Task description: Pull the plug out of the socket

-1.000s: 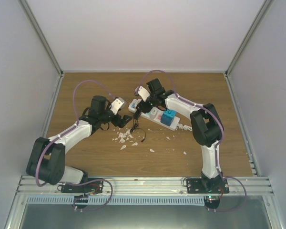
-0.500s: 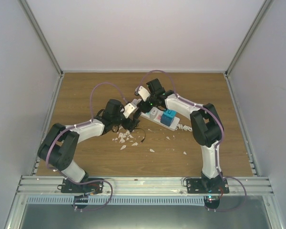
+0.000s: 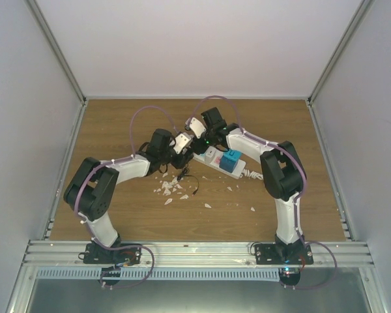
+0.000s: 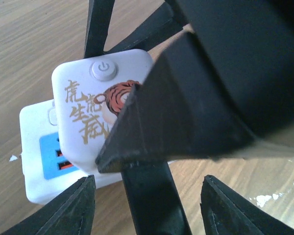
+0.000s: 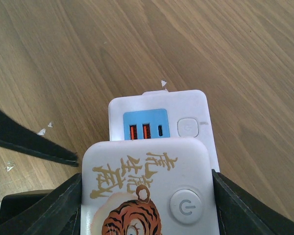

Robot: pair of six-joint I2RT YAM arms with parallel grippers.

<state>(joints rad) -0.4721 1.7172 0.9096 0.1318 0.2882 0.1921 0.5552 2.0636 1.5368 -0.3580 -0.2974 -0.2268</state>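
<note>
Centrally on the wooden table [image 3: 117, 130], the socket [image 3: 213, 156] is lying flat, running from ten o'clock to four o'clock in the overhead view. A blue USB panel is showing at its ten o'clock end. The adapter [image 5: 137, 171], a white block bearing a tiger picture, gold characters and a power button, is sitting on the strip just behind that panel. The right gripper [image 5: 146, 178] is clamping the adapter, one finger pressing each side. The left gripper [image 4: 147, 181] is hovering at the same end, jaws partly apart and gripping nothing, the dark plug standing between them untouched. A blue block [image 3: 231, 161] is sitting toward four o'clock, the coiled cord [image 3: 251, 174] beyond. White scraps [image 3: 171, 189] are lying at seven o'clock.
</note>
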